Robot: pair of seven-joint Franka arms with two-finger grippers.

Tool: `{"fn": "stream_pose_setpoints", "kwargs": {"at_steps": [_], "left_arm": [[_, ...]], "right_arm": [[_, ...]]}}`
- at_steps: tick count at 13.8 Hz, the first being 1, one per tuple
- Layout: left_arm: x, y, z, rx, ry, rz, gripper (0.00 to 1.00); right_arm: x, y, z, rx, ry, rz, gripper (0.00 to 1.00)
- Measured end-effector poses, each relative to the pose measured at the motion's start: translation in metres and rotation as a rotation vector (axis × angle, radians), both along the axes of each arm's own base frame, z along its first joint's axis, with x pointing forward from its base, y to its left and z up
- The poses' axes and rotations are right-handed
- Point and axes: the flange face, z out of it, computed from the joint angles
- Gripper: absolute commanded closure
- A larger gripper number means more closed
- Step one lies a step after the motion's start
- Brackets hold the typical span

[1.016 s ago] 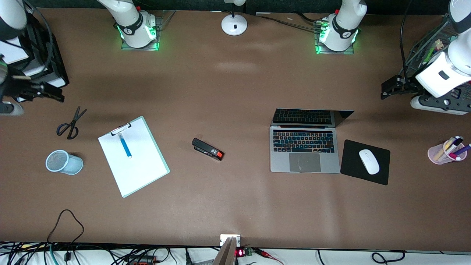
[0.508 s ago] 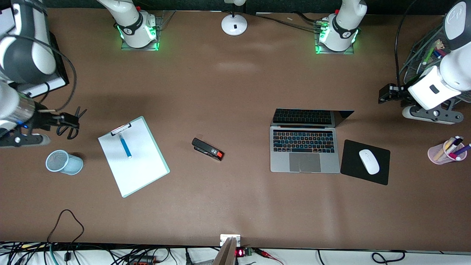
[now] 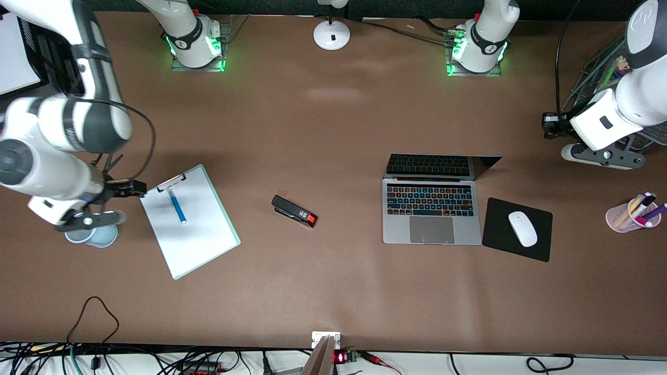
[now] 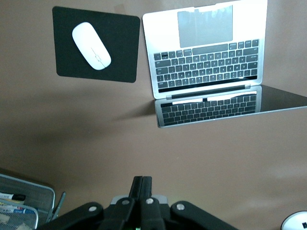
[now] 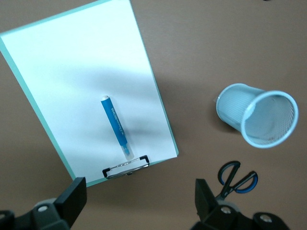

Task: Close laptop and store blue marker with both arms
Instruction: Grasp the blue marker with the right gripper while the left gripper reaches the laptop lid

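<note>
Tabletop [image 3: 333, 291]: we see a broad brown surface, both arm bases lit green along its top edge with a white lamp foot [image 3: 331, 34] between them.
Right claw [image 3: 136, 187]: our right arm reaches over its end of the tabletop; the claw hovers just beside the clip end of the clipboard [image 3: 188, 221], fingers spread wide and empty, as the right wrist view confirms.
Blue marker [image 3: 177, 206]: it lies flat on the clipboard's white sheet, pale end toward the clip, well apart from the blue mesh cup [image 3: 99, 235] standing upright and the scissors [image 5: 237, 178].
Marker handling: we judge it light, stiff and smooth, apt to roll; best pinched across the middle of the barrel.
Stapler [image 3: 294, 211]: black with a red tip, alone mid-tabletop.
Laptop [image 3: 431, 211]: open, keys lit, screen raised, beside the black mousepad [image 3: 500, 239] that carries a white mouse [image 3: 522, 228].
Laptop handling: we judge the lid stiff on its hinge but fragile; better pressed down from the top edge of the screen than gripped.
Left claw [image 3: 548, 125]: in the air over the left arm's end, fingers pressed together on nothing.
Pink cup [image 3: 628, 214]: assorted markers, near the front view's edge.
Views: the front view hides most of the scissors under our right arm; the right wrist view shows them plainly. The left wrist view shows the keyboard mirrored in the dark screen and the shut fingers [image 4: 142, 184].
</note>
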Motion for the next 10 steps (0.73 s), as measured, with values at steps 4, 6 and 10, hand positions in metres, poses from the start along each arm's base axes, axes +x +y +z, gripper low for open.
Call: {"fn": "stream_pose_setpoints", "kwargs": {"at_steps": [4, 6, 10], "left_arm": [[-0.011, -0.025, -0.008, 0.020, 0.074, 0.036, 0.97], [-0.019, -0.066, -0.017, 0.048, 0.088, 0.066, 0.97], [-0.027, -0.118, -0.059, 0.058, 0.051, 0.055, 0.97]], "right_arm": [[0.004, 0.008, -0.035, 0.004, 0.004, 0.044, 0.00], [0.005, 0.011, -0.057, 0.041, -0.009, 0.068, 0.00], [0.002, 0.017, -0.104, 0.184, 0.017, 0.055, 0.00]]}}
